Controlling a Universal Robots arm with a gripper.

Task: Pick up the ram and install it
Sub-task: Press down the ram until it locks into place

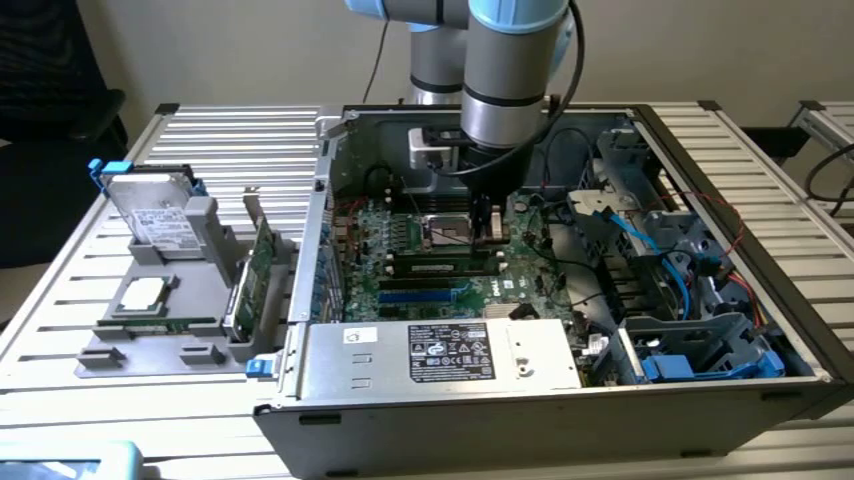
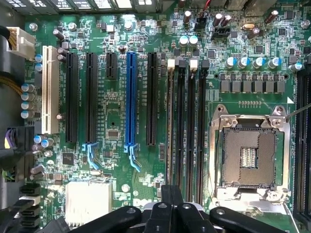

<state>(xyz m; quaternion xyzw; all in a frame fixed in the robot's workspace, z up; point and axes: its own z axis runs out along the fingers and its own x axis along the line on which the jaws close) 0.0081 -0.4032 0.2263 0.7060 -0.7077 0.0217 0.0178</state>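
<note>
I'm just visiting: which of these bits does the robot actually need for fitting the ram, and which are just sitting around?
In the job:
gripper, shut, above the motherboard
ram, standing in a slot
memory slots

Just lying about:
hard drive, processor chip and expansion card, in the grey tray
power supply

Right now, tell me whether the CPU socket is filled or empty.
Empty. In the wrist view the CPU socket shows its bare contact grid, and no processor sits in it.

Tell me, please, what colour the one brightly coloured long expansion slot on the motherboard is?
Blue slot, clearest in the wrist view.
</note>
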